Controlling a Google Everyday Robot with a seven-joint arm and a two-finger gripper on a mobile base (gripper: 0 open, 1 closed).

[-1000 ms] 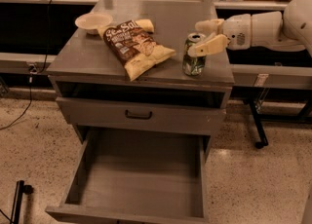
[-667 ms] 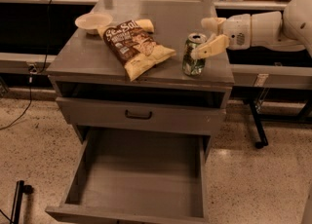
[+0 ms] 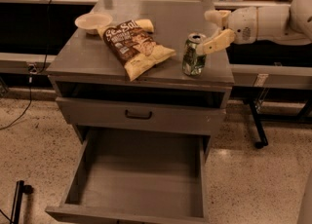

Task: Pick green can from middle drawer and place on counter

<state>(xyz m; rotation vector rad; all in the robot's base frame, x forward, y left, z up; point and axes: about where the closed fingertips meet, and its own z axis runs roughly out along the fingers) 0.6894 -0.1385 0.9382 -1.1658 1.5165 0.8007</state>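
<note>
One green can [image 3: 194, 55] stands upright on the worktop [image 3: 83, 55], right of the chip bag [image 3: 136, 46]. The tool [image 3: 205, 32], fingers spread, sits just beside it; middle drawer [image 3: 141, 179] open.

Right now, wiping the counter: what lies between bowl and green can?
The chip bag, in the camera view; the gripper is open beside the green can.

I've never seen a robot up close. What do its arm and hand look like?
The arm is a smooth, rounded white shell, with no cables showing. Its gripper, above the right edge of the flat grey metal counter, has two blunt cream-coloured fingers.
</note>
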